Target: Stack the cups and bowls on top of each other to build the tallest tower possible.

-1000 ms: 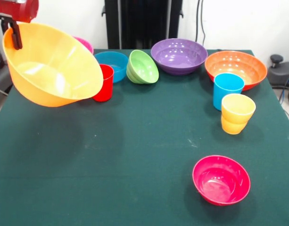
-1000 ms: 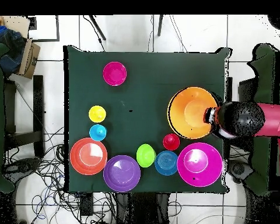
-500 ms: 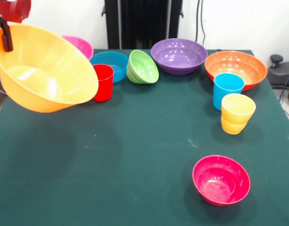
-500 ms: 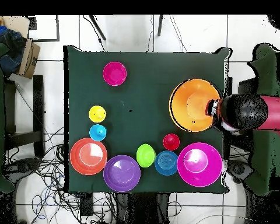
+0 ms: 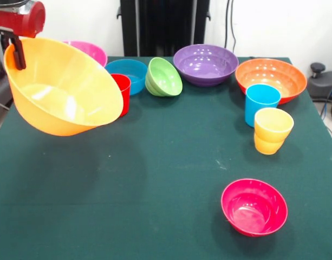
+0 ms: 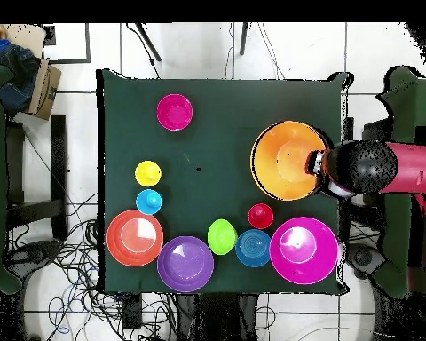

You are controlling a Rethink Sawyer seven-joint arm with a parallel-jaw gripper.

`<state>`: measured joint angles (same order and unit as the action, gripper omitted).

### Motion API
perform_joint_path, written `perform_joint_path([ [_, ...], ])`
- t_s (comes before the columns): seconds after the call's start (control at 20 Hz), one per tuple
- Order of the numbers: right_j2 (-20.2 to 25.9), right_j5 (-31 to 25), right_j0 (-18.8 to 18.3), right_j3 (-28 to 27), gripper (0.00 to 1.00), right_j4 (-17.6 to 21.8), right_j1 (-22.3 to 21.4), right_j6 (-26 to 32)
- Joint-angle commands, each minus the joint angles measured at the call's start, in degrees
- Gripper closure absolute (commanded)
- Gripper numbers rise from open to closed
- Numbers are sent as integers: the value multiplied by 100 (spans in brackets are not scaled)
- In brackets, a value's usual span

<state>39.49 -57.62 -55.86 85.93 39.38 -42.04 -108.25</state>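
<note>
**A robot lab, plain and simple**

Here we are in a research lab — a square tabletop (image 6: 216, 107) draped in dark green cloth sits on a white tiled floor (image 6: 199, 49), with bare white walls (image 5: 263, 27) behind. Loose cables (image 6: 66, 275) sprawl across the tiles beside the cloth, a cardboard box (image 6: 44, 87) sits off at one corner, and a black pedestal (image 5: 164, 27) rises at the far side — the red arm (image 6: 412, 169) reaches in over the edge.

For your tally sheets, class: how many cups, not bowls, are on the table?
3: red cup partly behind the held yellow-orange bowl; sky-blue cup in front of the orange bowl; yellow cup beside the sky-blue one. None seems hidden.
</note>
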Motion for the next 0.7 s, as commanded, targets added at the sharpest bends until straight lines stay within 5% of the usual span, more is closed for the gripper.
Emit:
perform_joint_path([
  [0.05,78,-258,285,60,100,273,72,1645],
  [0.7,71,-263,340,81,100,272,72,1571],
])
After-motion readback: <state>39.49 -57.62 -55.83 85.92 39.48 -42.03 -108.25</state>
